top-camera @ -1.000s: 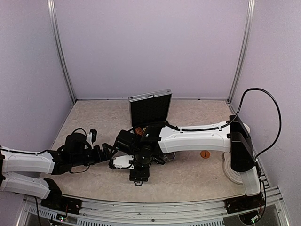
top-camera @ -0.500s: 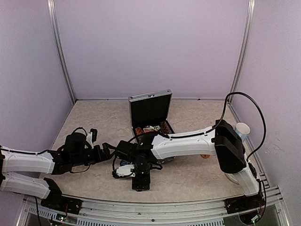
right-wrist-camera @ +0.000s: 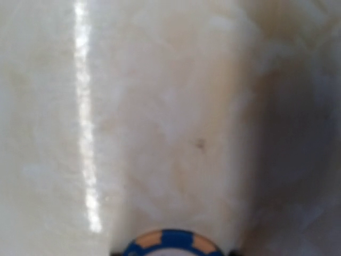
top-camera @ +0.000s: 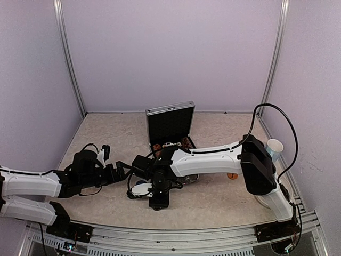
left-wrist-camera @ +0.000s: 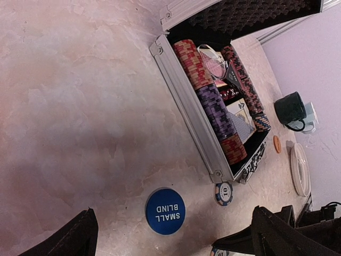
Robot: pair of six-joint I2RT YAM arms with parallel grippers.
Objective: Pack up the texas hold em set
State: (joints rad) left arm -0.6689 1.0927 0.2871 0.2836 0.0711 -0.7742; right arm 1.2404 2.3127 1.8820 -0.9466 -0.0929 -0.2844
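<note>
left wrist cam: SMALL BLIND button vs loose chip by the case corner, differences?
Size: the SMALL BLIND button is clearly wider than the loose chip.
Face: the button is plain blue with white lettering; the chip has a pale centre and a striped blue rim.
Place: the chip lies near the case corner; the button lies further out.
Shared: both are round, flat on the table, outside the case.

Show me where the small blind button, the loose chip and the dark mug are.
small blind button [left-wrist-camera: 165, 211], left wrist view, centre of blue face.
loose chip [left-wrist-camera: 224, 193], left wrist view, its printed middle.
dark mug [left-wrist-camera: 290, 108], left wrist view, its dark body.
</note>
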